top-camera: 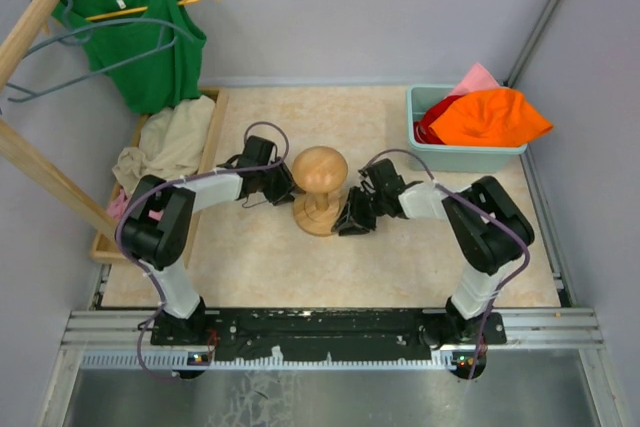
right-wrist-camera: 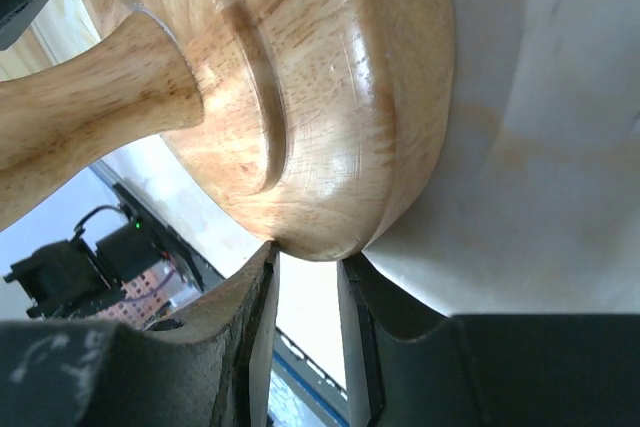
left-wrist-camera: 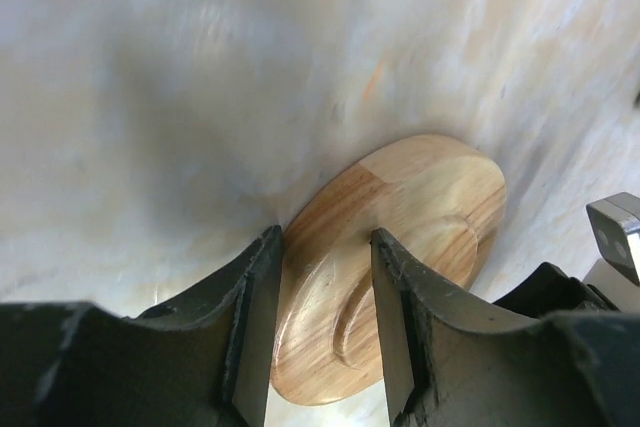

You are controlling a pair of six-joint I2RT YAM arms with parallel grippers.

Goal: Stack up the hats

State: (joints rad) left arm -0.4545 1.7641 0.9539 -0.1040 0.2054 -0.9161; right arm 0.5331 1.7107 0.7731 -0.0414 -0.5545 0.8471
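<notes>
The orange hat (top-camera: 500, 115) lies on top of a teal bin (top-camera: 470, 159) at the back right, with a red hat (top-camera: 428, 132) and a pink hat (top-camera: 478, 77) partly under it. The beige hat is not in view. A wooden hat stand (top-camera: 319, 169) stands mid-table, bare. My left gripper (top-camera: 285, 185) is open beside the stand's left side; the stand's base (left-wrist-camera: 400, 217) shows between its fingers (left-wrist-camera: 325, 247). My right gripper (top-camera: 350, 219) is low at the base's right edge, its jaws a little apart (right-wrist-camera: 307, 257), with the base's rim (right-wrist-camera: 330, 97) between its fingertips.
A wooden tray (top-camera: 212, 137) at the left holds beige and pink cloth (top-camera: 175, 142). A green tank top (top-camera: 150, 37) hangs on a wooden rack (top-camera: 40, 162) at the back left. The stand's stem (right-wrist-camera: 90, 117) runs across the right wrist view.
</notes>
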